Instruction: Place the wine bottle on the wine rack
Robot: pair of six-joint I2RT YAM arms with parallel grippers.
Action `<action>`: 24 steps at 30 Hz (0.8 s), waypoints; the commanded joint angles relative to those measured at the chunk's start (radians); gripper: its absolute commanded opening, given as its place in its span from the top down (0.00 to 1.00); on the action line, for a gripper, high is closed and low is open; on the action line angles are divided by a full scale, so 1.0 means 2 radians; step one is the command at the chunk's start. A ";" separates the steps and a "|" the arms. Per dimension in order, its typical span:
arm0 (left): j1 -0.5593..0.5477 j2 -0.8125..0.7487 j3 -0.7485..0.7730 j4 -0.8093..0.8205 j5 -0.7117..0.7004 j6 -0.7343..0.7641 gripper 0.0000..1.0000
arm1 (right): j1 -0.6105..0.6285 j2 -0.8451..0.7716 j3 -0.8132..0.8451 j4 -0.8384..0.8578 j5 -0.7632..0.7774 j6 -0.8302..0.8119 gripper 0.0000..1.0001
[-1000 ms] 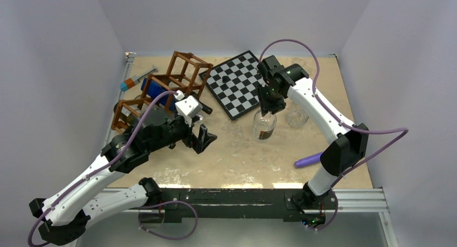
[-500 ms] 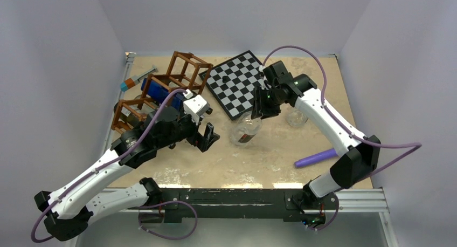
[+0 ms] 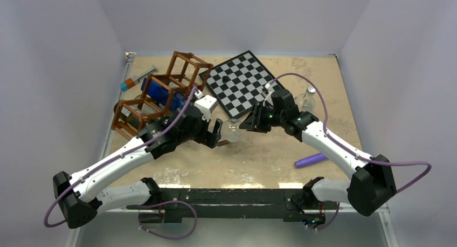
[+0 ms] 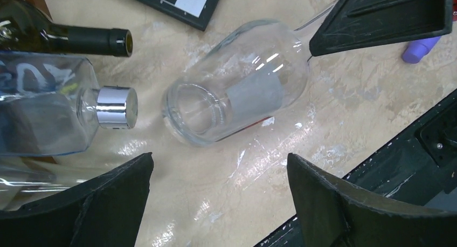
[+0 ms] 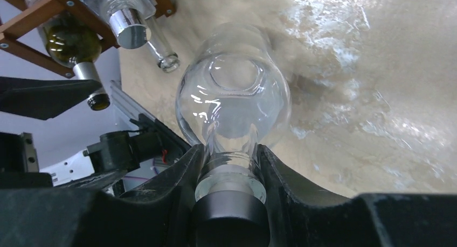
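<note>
The wine bottle (image 3: 233,129) is clear glass with a grey label. My right gripper (image 3: 252,122) is shut on its neck and holds it tilted about halfway over, base pointing left. In the right wrist view the fingers (image 5: 186,177) clamp the neck just above the dark cap, with the bottle (image 5: 234,90) stretching away. My left gripper (image 3: 220,134) is open and empty, its jaws just left of the bottle's base. In the left wrist view the bottle (image 4: 237,93) lies beyond the wide-open gripper (image 4: 220,158). The reddish-brown wine rack (image 3: 161,88) stands at the far left and holds several bottles.
A checkerboard (image 3: 240,82) lies behind the bottle. A round glass flask (image 3: 305,100) stands at the right, a purple stick (image 3: 311,160) at the front right. A dark bottle neck (image 4: 81,40) and a silver-capped clear bottle (image 4: 110,108) stick out of the rack.
My right gripper has tipped the wine bottle from near upright to about halfway over and carried it left and nearer. My left arm has moved down toward the bottle's base.
</note>
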 commanded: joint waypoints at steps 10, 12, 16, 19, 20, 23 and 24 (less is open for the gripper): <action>0.000 -0.001 -0.094 0.078 -0.025 -0.087 0.09 | 0.004 -0.072 -0.152 0.232 -0.110 -0.071 1.00; 0.000 0.003 -0.095 0.084 -0.026 -0.088 0.09 | 0.005 -0.074 -0.169 0.218 -0.115 -0.092 1.00; 0.000 0.021 -0.102 0.094 -0.044 -0.105 0.10 | 0.005 -0.072 -0.209 0.222 -0.117 -0.105 1.00; 0.000 0.031 -0.115 0.099 -0.046 -0.109 0.11 | 0.006 -0.076 -0.237 0.230 -0.113 -0.106 1.00; 0.000 0.033 -0.118 0.101 -0.044 -0.108 0.12 | 0.005 -0.078 -0.244 0.232 -0.109 -0.106 1.00; 0.000 0.038 -0.122 0.106 -0.043 -0.109 0.13 | 0.006 -0.085 -0.259 0.233 -0.100 -0.107 1.00; 0.000 0.039 -0.123 0.107 -0.044 -0.109 0.13 | 0.007 -0.085 -0.260 0.227 -0.094 -0.107 1.00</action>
